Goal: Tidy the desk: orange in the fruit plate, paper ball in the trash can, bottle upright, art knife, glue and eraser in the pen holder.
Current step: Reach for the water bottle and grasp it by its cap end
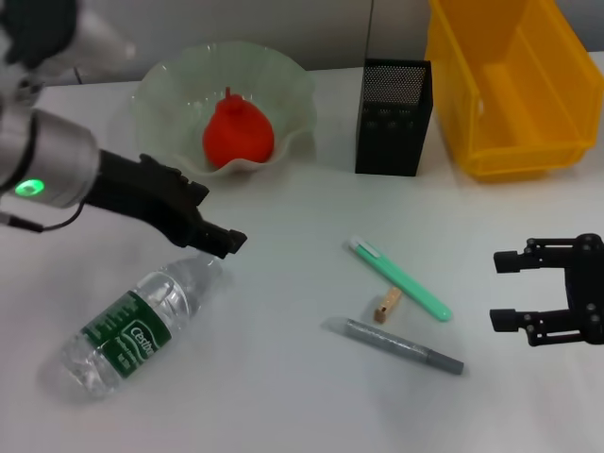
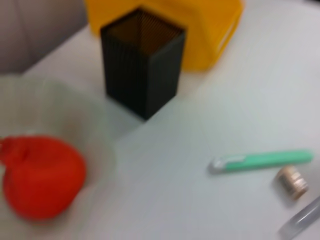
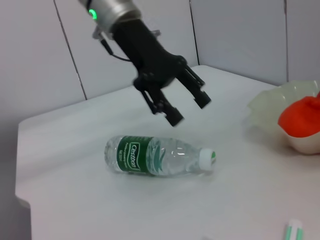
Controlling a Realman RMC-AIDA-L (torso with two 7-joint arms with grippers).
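Left claw point(image 1: 215, 236) hangs spread just above the bottle point(image 1: 142, 321), which lies flat on the bench point(image 1: 283, 377), cap toward the claw. Best bet: drop lower, straddle the neck, then tip it upright. Right claw point(image 1: 514, 290) waits apart, well off.

White desk point(image 1: 302, 377) against pale grey panelled wall point(image 3: 40, 50).

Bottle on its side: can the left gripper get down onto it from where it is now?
Probably yes. The left gripper hangs open just above the bottle, near its cap end, with nothing between them. The bottle lies on the table, apart from the fruit plate.
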